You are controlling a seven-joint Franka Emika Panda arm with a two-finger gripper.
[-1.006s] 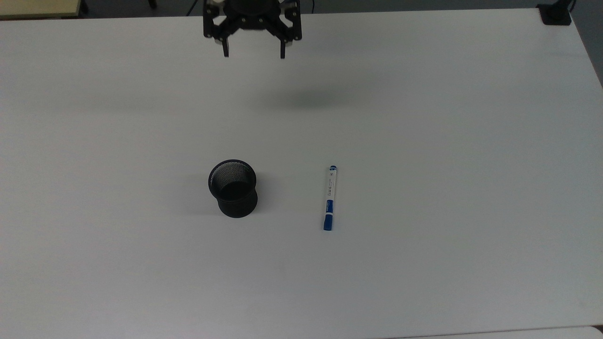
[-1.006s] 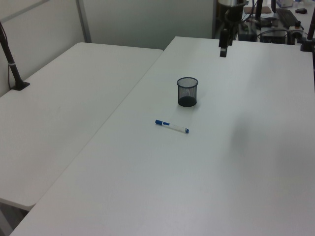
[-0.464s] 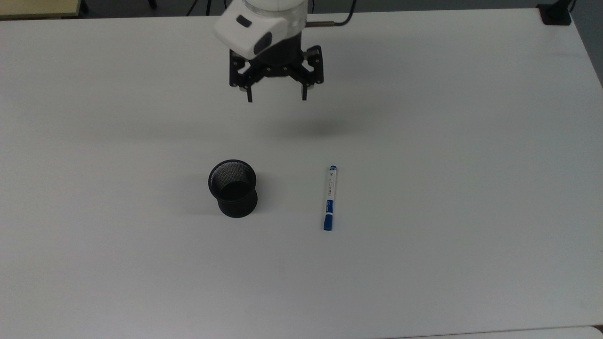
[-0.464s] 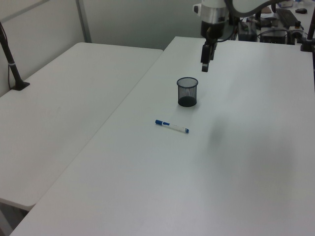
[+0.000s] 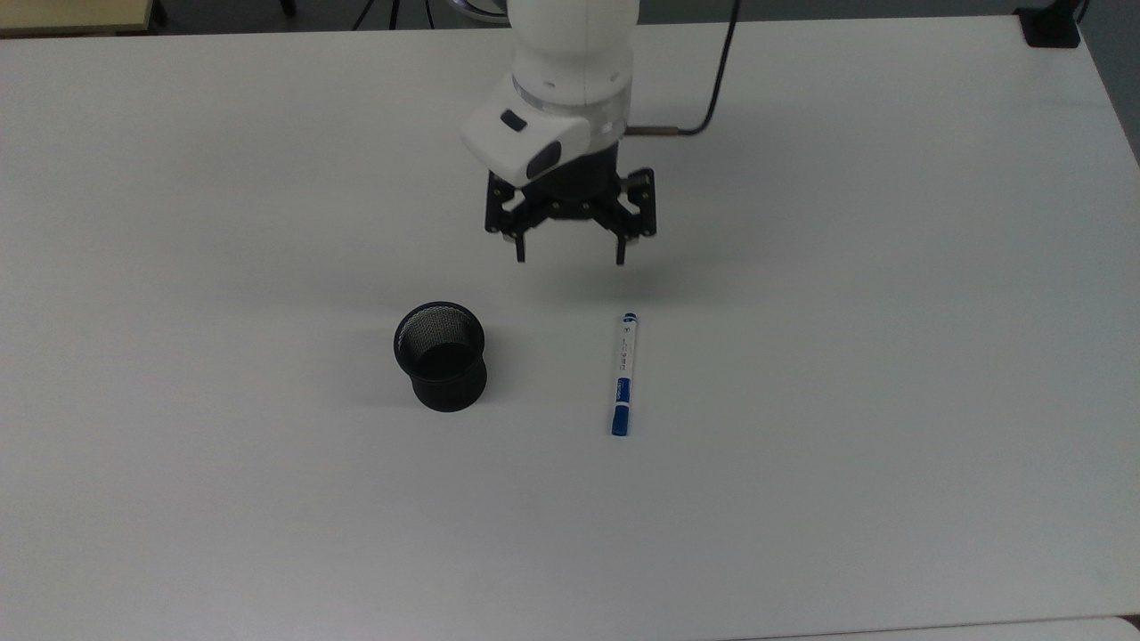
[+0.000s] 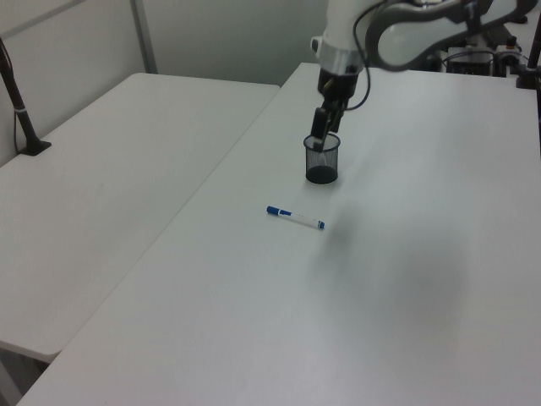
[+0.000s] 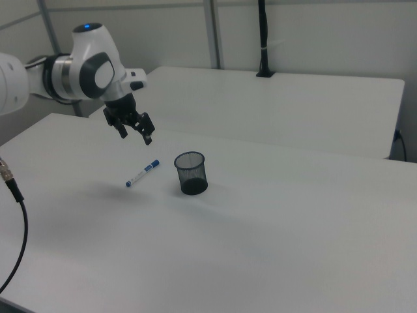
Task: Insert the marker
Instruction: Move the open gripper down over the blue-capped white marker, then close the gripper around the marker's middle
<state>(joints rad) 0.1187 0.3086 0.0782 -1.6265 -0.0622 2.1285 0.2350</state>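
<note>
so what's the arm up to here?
The Panda's gripper hangs open above the white table, empty. The marker lies flat on the table, nothing touching it; in the top view it sits just below the gripper, slightly to the top view's right. The black mesh cup stands upright and empty, to the marker's left in the top view, apart from it. Nothing has been grasped yet; it looks set to go for the marker, then put it in the cup.

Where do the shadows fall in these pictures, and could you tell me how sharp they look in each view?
Top view: a soft blurred shadow lies on the table just below the open gripper, near the marker; a faint one flanks the mesh cup. Left view: a diffuse grey patch right of the marker. Right view: a faint smudge left of the marker.
</note>
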